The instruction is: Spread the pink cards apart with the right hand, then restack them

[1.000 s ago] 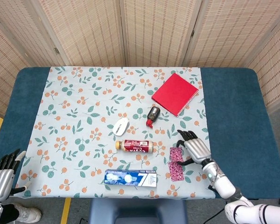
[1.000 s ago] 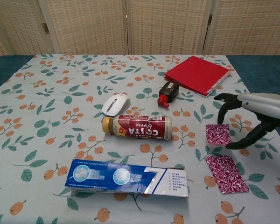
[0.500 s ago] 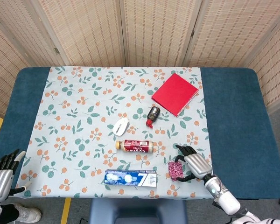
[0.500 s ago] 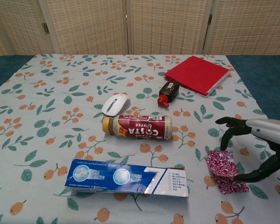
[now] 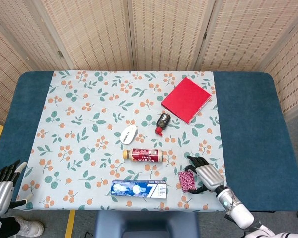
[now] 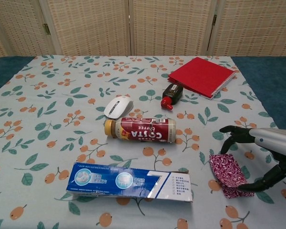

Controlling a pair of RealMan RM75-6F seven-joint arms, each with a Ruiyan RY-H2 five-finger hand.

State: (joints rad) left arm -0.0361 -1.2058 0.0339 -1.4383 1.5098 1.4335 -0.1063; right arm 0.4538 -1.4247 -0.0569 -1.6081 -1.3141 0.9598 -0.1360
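Two pink patterned cards [image 6: 229,172] lie overlapped near the front right of the floral cloth, the upper one skewed across the lower. My right hand [image 6: 271,145] arches over them from the right. Its fingers [image 6: 230,130] curve down to the far edge of the upper card, and the thumb reaches the near right edge of the lower card. In the head view the cards [image 5: 187,180] sit just left of the right hand [image 5: 208,174]. My left hand [image 5: 2,186] hangs off the table's front left corner, fingers apart and holding nothing.
A Costa coffee bottle [image 6: 140,130] lies on its side left of the cards. A blue toothpaste box [image 6: 128,181] lies at the front. A white mouse [image 6: 117,106], a small black bottle [image 6: 171,94] and a red notebook [image 6: 201,76] are farther back.
My right hand has drawn back toward the table's front edge, dragging the far pink card onto the near one. The two cards, apart a second ago, now overlap. The left hand is unchanged.
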